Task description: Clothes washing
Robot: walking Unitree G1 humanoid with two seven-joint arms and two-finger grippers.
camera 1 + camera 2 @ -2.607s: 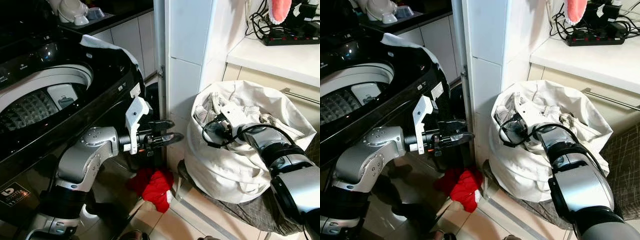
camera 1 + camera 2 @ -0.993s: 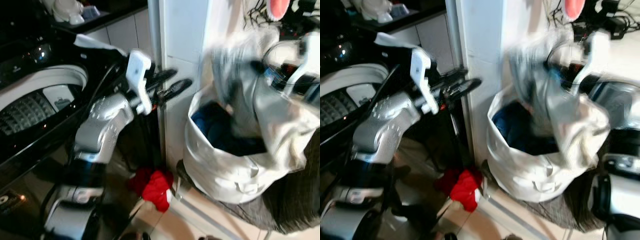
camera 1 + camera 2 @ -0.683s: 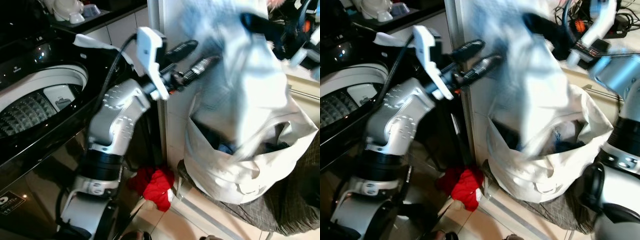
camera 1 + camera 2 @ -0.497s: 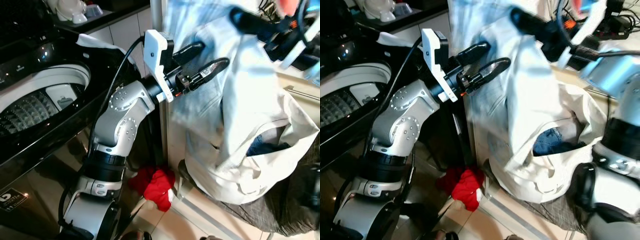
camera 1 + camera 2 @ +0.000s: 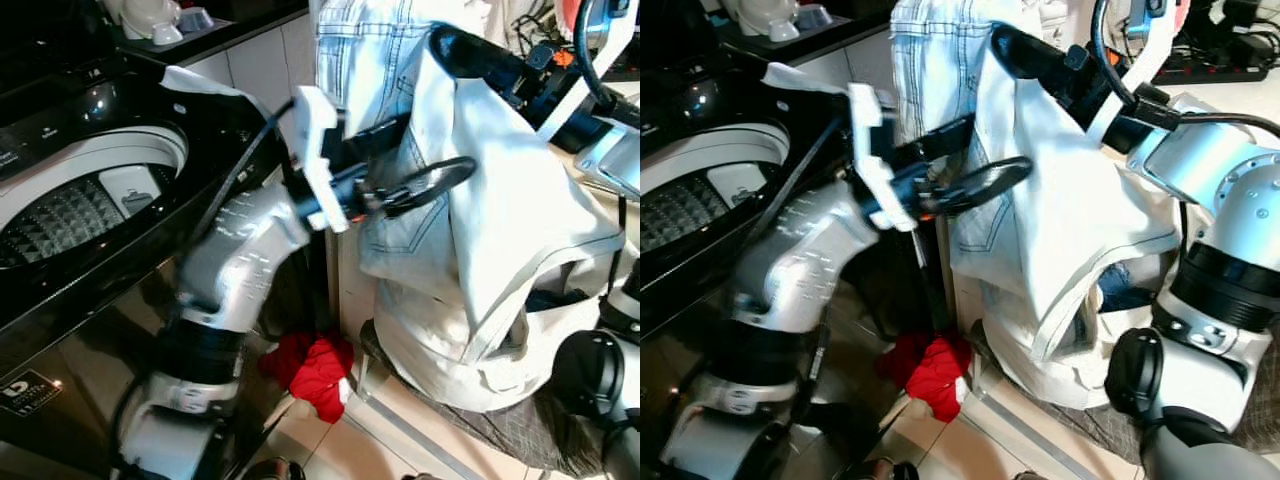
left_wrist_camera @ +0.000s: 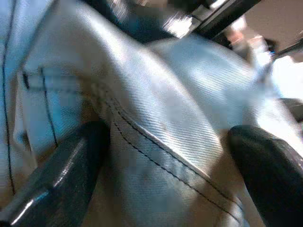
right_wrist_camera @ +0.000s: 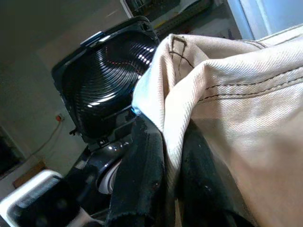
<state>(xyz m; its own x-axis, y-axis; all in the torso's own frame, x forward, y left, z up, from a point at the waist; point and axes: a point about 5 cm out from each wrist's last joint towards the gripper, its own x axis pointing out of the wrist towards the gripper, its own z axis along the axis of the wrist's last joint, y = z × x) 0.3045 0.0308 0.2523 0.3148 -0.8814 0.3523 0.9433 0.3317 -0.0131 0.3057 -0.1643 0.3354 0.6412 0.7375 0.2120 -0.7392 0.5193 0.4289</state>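
Upper centre of frame: pale jeans [image 5: 440, 200] pinched by right gripper [image 5: 445, 45] above laundry bag [image 5: 470, 360]. Left gripper [image 5: 420, 180], fingers spread, against denim. Could snag bag or slip short of washer drum [image 5: 80, 200].

No text is legible to me. The sticker [image 5: 28, 389] on the front of the washing machine [image 5: 90, 250] carries a logo and print too small to read.
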